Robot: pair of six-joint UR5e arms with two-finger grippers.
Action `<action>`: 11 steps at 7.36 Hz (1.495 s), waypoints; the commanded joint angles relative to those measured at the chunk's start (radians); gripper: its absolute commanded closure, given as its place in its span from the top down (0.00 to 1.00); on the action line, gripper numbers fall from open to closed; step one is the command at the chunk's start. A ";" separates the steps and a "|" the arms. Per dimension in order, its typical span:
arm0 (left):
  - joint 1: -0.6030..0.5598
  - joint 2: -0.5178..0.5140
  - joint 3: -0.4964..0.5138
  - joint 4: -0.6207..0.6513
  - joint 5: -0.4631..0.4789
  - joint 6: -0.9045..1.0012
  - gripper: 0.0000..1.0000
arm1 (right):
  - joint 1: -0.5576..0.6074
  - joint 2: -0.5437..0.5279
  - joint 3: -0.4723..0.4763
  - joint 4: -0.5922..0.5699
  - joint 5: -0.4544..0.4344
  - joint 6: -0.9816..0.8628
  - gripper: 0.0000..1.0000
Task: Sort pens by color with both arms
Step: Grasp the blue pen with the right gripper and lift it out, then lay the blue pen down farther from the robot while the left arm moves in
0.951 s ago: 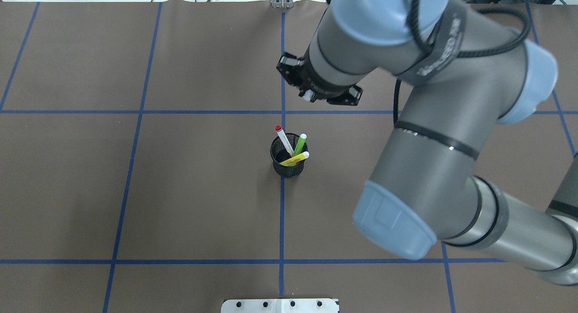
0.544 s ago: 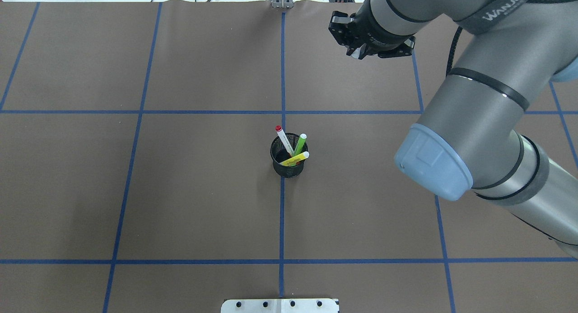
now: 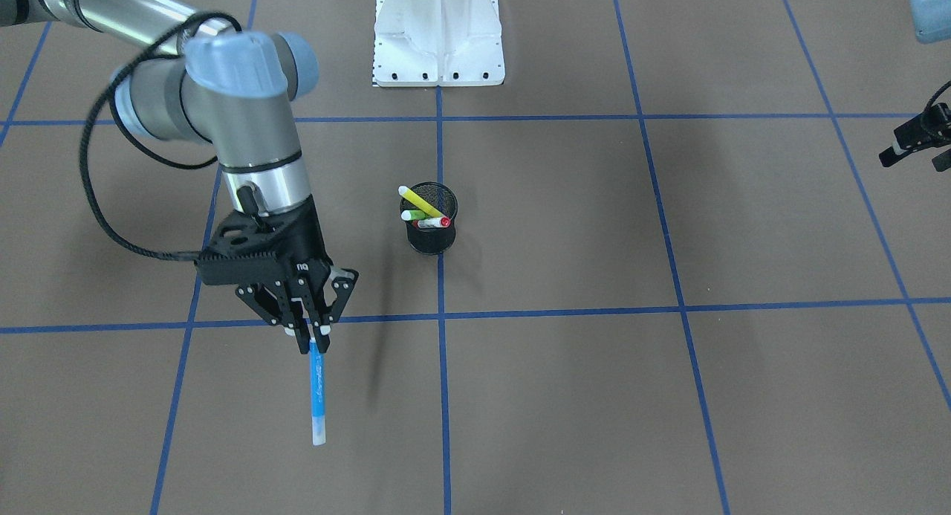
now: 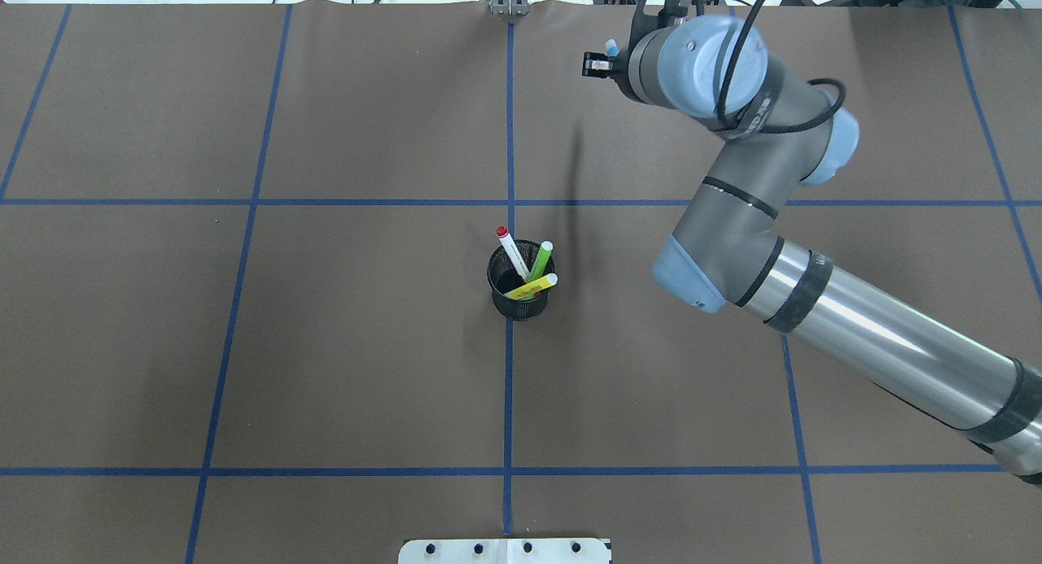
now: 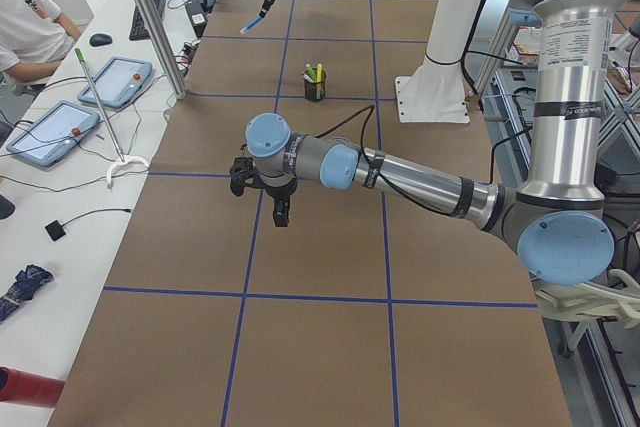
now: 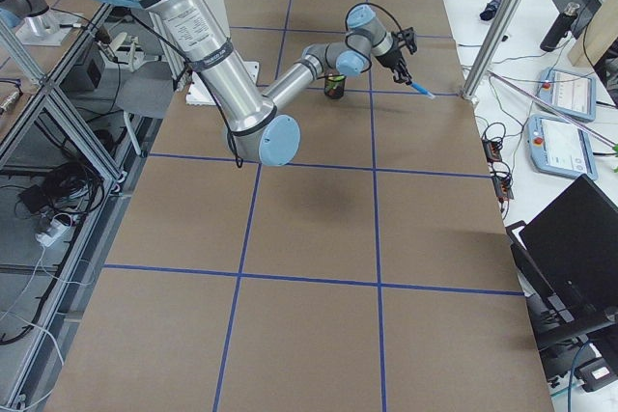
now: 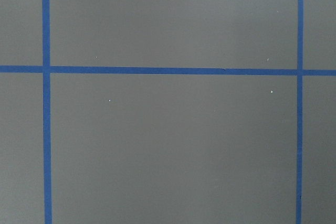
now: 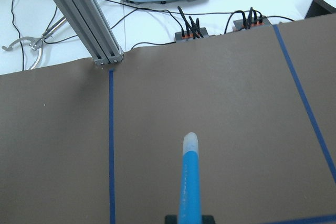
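Note:
My right gripper (image 3: 312,338) is shut on a blue pen (image 3: 318,385) and holds it tilted, pale tip down, above the table's far side. The pen also shows in the right wrist view (image 8: 190,182), and its pale tip pokes out beside the gripper (image 4: 601,59) in the overhead view. A black mesh cup (image 4: 521,299) at the table's centre holds a red-and-white pen (image 4: 513,253), a green pen (image 4: 541,259) and a yellow pen (image 4: 533,286). My left gripper (image 3: 912,145) hangs at the view's edge, far from the cup; its jaws look spread and empty.
Blue tape lines divide the brown table into squares (image 4: 509,202). A metal post (image 8: 79,14) stands at the far table edge, with cables and tablets behind it. The white pedestal base (image 3: 438,32) is at the robot's side. The left wrist view shows only bare table (image 7: 173,140).
My right arm has swung away from the cup toward the far right of the table, carrying the blue pen. The three pens in the cup have not moved.

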 commanded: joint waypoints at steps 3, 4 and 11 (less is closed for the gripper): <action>0.000 0.000 -0.004 0.000 0.002 0.000 1.00 | -0.085 0.000 -0.197 0.216 -0.130 -0.103 0.00; 0.000 0.000 -0.010 0.002 0.000 0.000 1.00 | -0.104 -0.012 -0.195 0.218 -0.134 -0.103 0.00; 0.104 -0.128 -0.018 -0.008 0.012 -0.254 1.00 | -0.127 -0.072 -0.119 0.218 -0.184 -0.104 1.00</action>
